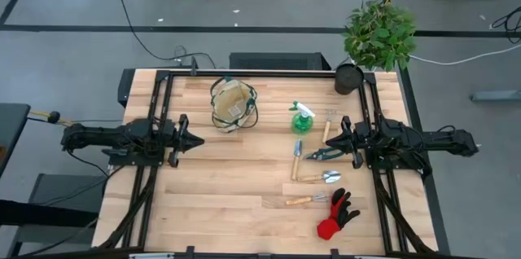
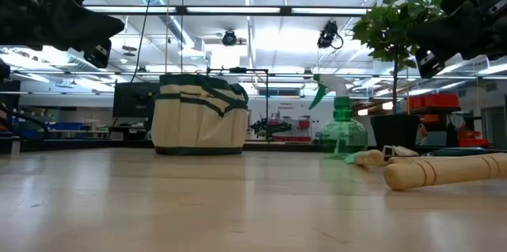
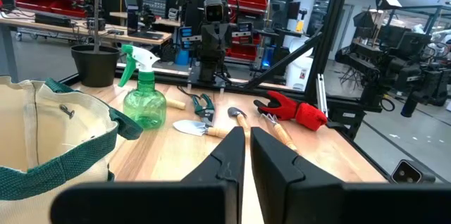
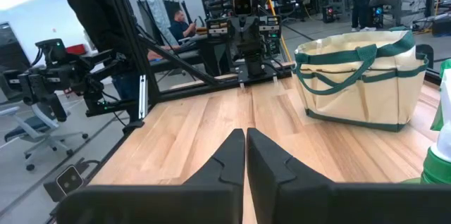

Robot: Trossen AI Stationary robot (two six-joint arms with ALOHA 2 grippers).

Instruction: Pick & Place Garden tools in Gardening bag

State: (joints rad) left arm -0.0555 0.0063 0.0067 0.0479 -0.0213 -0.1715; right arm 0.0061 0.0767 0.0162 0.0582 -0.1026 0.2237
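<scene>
The tan gardening bag with green trim stands upright on the table's far middle. The garden tools lie right of it. They are a green spray bottle standing upright, green-handled shears, four wooden-handled tools and a red-and-black glove. My left gripper is shut above the table's left side and points level toward the tools. My right gripper is shut beside the shears and points toward the left. Neither touches anything.
A leafy plant in a dark round pot stands at the far right corner. Black frame rails run along the table's left and right sides. Bare wood lies between the grippers and toward the near edge.
</scene>
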